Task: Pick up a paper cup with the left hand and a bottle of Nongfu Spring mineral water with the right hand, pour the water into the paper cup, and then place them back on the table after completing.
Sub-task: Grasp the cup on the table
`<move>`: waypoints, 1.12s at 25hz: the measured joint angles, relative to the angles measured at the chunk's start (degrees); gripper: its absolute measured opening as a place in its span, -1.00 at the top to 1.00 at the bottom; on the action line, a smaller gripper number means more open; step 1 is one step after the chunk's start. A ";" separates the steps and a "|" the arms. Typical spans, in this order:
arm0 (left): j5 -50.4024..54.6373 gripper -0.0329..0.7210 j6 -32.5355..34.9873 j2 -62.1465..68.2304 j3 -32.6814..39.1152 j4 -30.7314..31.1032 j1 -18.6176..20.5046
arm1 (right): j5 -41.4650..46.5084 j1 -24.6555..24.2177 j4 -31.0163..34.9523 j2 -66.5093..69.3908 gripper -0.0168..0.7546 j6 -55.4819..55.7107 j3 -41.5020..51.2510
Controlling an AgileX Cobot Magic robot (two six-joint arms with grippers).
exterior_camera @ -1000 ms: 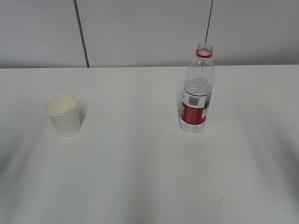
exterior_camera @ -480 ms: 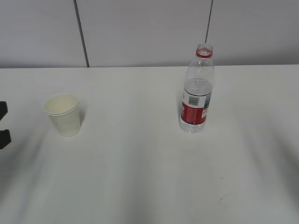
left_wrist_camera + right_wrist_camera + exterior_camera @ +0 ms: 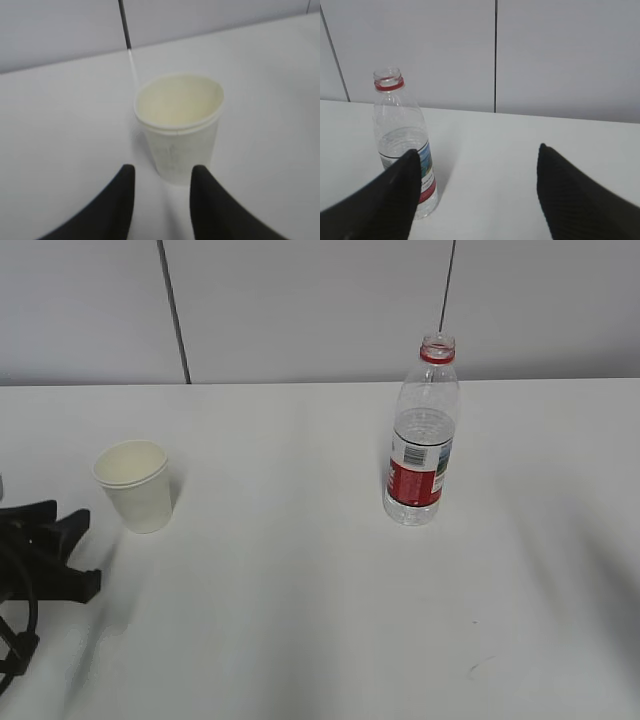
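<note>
From the exterior view, the paper cup (image 3: pixel 135 485) stands upright on the left of the white tabletop (image 3: pixel 300 620), and the Nongfu Spring bottle (image 3: pixel 421 435) stands upright right of centre, uncapped, its water (image 3: pixel 424 426) reaching roughly the middle. The left pincer (image 3: pixel 88 552) enters at the near-left edge, close to the cup but apart from it, its jaws parted. The right arm is not in this view.

In the left wrist view, the cup (image 3: pixel 178 125) sits just beyond the two dark fingertips (image 3: pixel 120 200) and looks empty. The left pincer (image 3: pixel 162 200) is partly spread with nothing between its jaws, and that gap looks no wider than the cup, perhaps narrower. If it advances like this, a fingertip may strike the wall and push or tip the light cup instead of straddling it.

In the right wrist view, the right pincer (image 3: pixel 477 195) is spread wide and empty. The bottle (image 3: pixel 405 150) stands far left in the frame, just behind the left finger (image 3: pixel 385 200), not between the jaws. Closing or driving forward from this offset could knock the open bottle over and spill it on the tabletop.
</note>
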 joint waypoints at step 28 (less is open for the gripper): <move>-1.20 -0.80 -3.99 12.54 -11.97 2.73 -0.02 | -5.76 0.00 0.00 -0.02 -0.43 0.00 0.00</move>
